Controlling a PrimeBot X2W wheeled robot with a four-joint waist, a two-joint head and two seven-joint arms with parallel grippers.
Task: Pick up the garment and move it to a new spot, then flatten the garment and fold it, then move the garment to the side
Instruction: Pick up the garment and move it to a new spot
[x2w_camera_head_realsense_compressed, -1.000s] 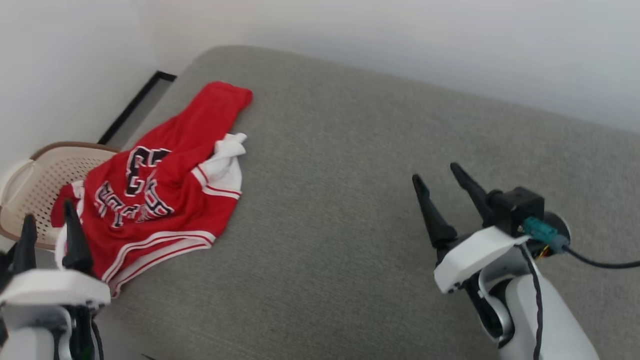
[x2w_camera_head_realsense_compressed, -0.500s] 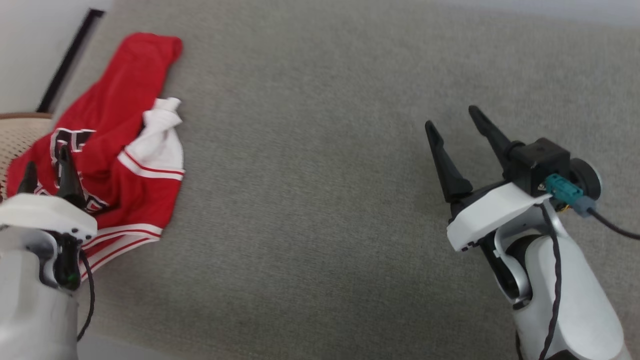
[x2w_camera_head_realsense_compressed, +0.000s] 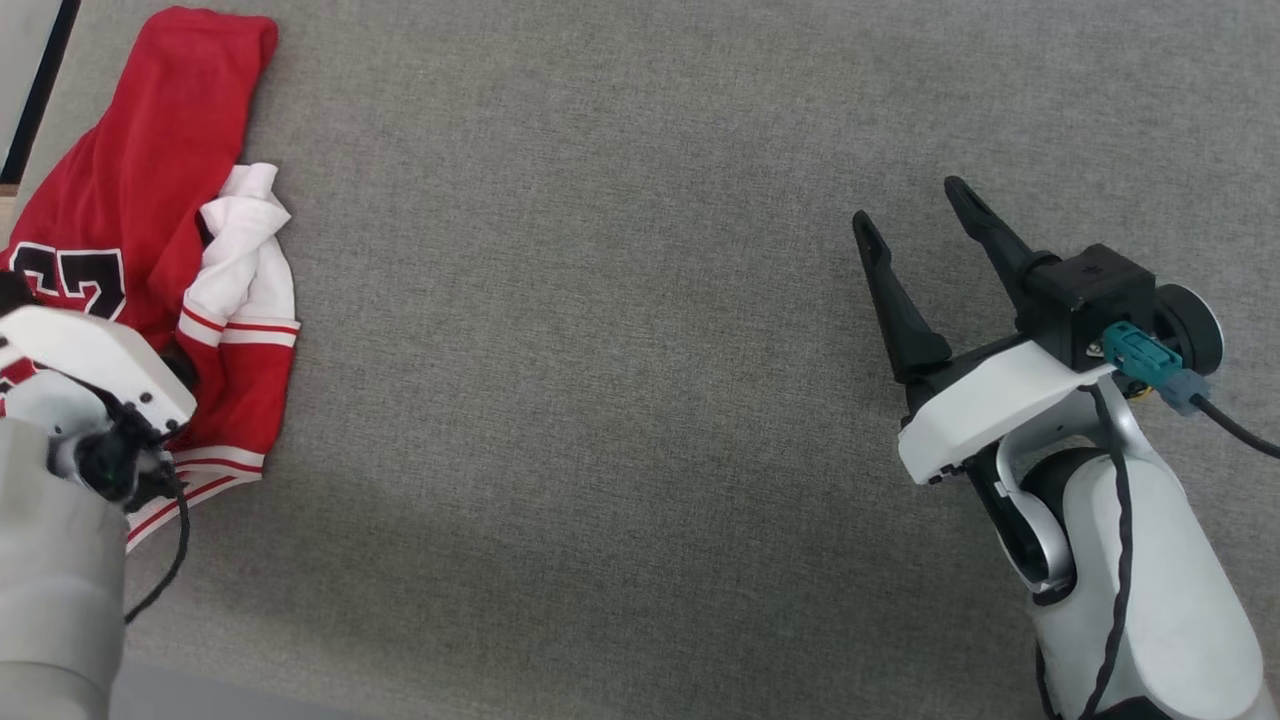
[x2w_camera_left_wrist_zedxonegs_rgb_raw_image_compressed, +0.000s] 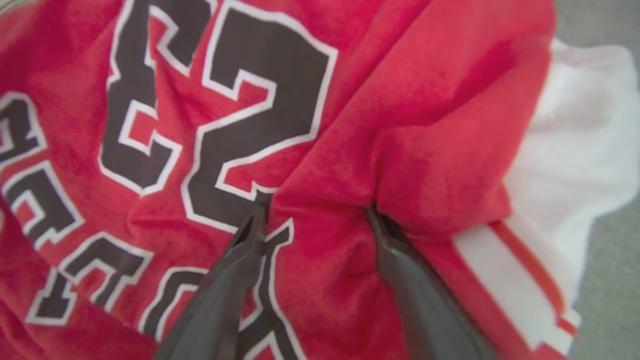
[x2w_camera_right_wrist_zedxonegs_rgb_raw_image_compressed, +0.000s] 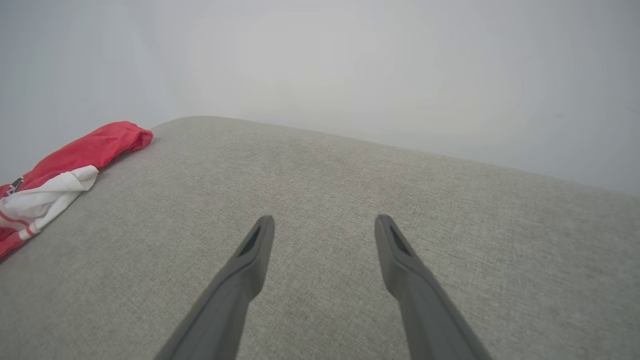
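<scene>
The garment (x2w_camera_head_realsense_compressed: 130, 190) is a red jersey with a white sleeve, striped trim and black lettering, lying crumpled at the far left of the grey surface. My left gripper (x2w_camera_left_wrist_zedxonegs_rgb_raw_image_compressed: 317, 212) is open, both fingertips pressed into the red cloth just below the number, with a raised fold between them. In the head view its white housing (x2w_camera_head_realsense_compressed: 95, 365) sits over the garment and hides the fingers. My right gripper (x2w_camera_head_realsense_compressed: 910, 205) stands open above bare grey fabric at the right, well apart from the garment (x2w_camera_right_wrist_zedxonegs_rgb_raw_image_compressed: 75, 155), with nothing between its fingers (x2w_camera_right_wrist_zedxonegs_rgb_raw_image_compressed: 260, 240).
The grey upholstered surface (x2w_camera_head_realsense_compressed: 600, 380) spreads wide between the two arms. A dark strip (x2w_camera_head_realsense_compressed: 40, 80) runs along its upper left edge. A pale wall (x2w_camera_right_wrist_zedxonegs_rgb_raw_image_compressed: 350, 65) rises behind the far edge. A black cable (x2w_camera_head_realsense_compressed: 1235, 430) trails from the right wrist.
The head camera has tilted down, so the wall and basket have left the picture. My left gripper has come down onto the garment. The right gripper stays open over the grey surface.
</scene>
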